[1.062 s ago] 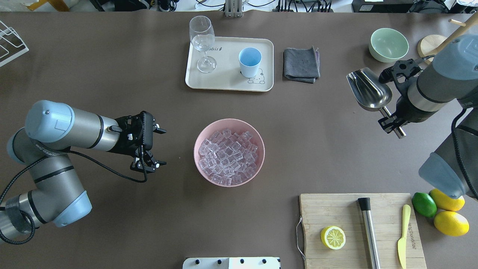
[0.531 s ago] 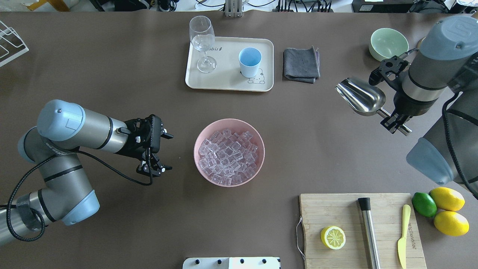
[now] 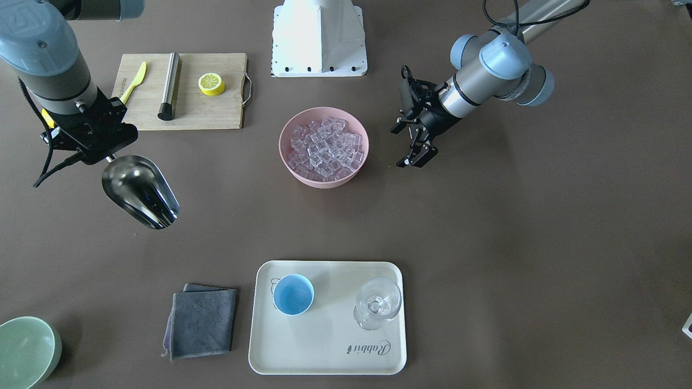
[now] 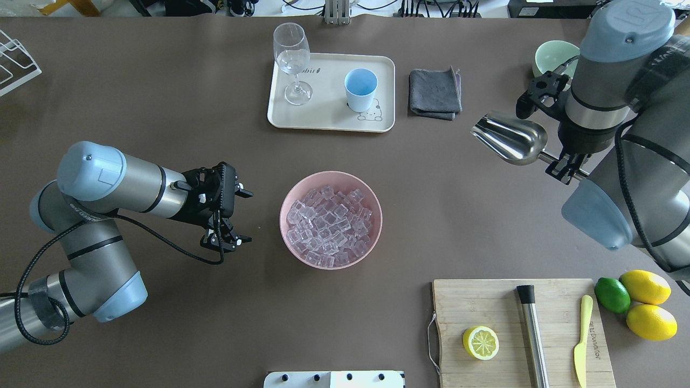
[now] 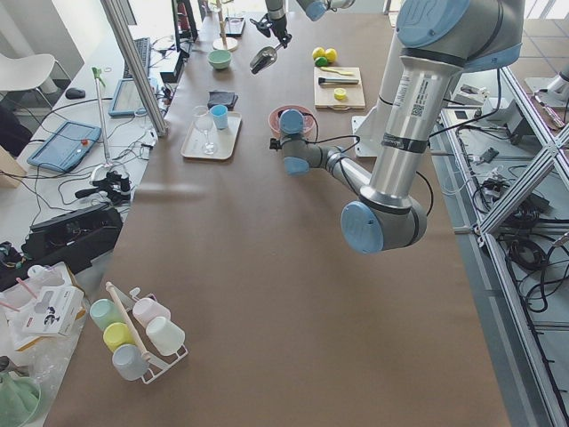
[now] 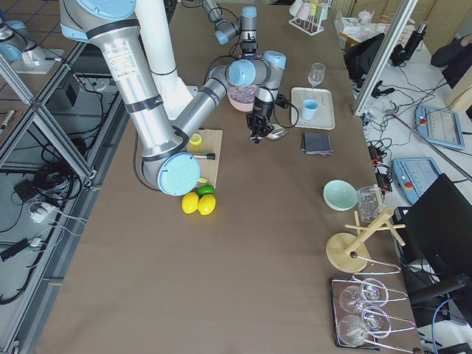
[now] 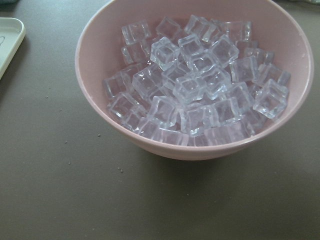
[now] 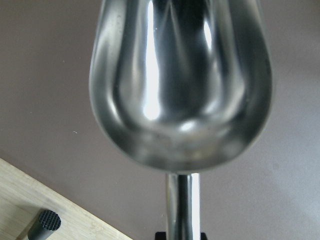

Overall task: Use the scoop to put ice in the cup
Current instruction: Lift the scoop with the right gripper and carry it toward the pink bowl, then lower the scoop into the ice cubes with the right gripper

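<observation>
The right gripper clamps the rod handle of the scoop, which is held above the worktop near its right edge. The left gripper, spread wide, hangs just beside the pink bowl of ice mid-worktop. The cup stands on the tray by the far edge.

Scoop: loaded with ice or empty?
Empty. In the right wrist view the scoop trough shows only bare, shiny steel, and the ice sits heaped in the pink bowl.
</observation>
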Available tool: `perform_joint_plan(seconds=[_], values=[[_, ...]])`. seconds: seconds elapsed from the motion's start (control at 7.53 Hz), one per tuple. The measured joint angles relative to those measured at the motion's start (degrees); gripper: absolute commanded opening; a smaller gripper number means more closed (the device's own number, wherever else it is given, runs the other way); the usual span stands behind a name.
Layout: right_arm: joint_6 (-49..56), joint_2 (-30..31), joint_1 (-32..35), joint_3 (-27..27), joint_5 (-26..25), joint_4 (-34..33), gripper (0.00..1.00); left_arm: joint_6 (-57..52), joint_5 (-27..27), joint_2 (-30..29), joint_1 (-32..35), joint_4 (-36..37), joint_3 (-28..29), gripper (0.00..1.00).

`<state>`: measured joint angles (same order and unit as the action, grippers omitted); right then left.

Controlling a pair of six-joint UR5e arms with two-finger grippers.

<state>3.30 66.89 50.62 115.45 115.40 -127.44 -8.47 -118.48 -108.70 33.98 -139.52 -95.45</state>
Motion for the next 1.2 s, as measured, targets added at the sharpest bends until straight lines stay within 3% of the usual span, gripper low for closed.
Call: perform_joint_plan(seconds=[0.27,0.66,0.93,1.2], values=[[4.0,-3.0,-0.4,0.2,-1.5,-3.8,0.00,0.0,0.8,-1.4,-0.1,-3.5,3.2,0.98],[9.8,-11.6,-3.3,0.2,-6.5,-16.6,0.00,0.0,1.0,-5.4,-0.4,-7.8,9.6,0.98],[9.2,-16.0,-4.9,0.2,-6.0,-25.1,0.00,0.2,1.0,-5.9,-0.8,-8.1,10.1,0.99],[7.7,-19.2,-7.1,0.0,-4.5,-28.6,0.00,0.4,0.4,-5.8,-1.4,-8.1,10.1,0.98]])
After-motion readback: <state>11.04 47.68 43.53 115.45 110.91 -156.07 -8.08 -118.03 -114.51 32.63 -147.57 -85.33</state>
